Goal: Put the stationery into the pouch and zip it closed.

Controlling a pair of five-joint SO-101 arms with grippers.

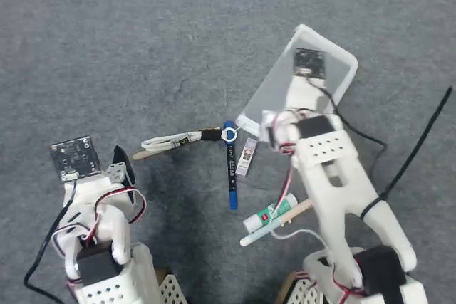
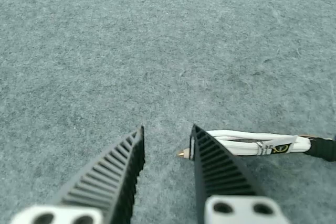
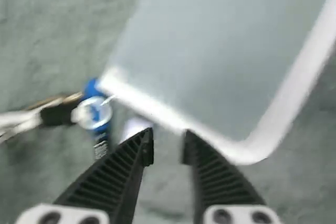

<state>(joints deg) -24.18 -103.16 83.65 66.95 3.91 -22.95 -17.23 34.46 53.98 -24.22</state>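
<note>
Pouch (image 1: 274, 90) lies flat, right of bench centre toward far edge; looks unfilled. Right gripper (image 3: 167, 139) is moving past pouch's near corner, fingers narrowly parted, pinching nothing; probably heading for the items left of the pouch. Left gripper (image 2: 167, 148) is low beside tip of wooden pen (image 2: 252, 144), fingers spread, empty, holding still. Blue pen (image 1: 230, 169) and green-labelled tube (image 1: 269, 213) lie loose mid-bench.

Pouch (image 1: 276, 89) translucent, white-edged; blue pen (image 1: 231, 176); wooden pen with looped white cord (image 1: 167, 143), black band; table (image 1: 128, 55) grey; left gripper (image 2: 167, 128) black, ribbed
</note>
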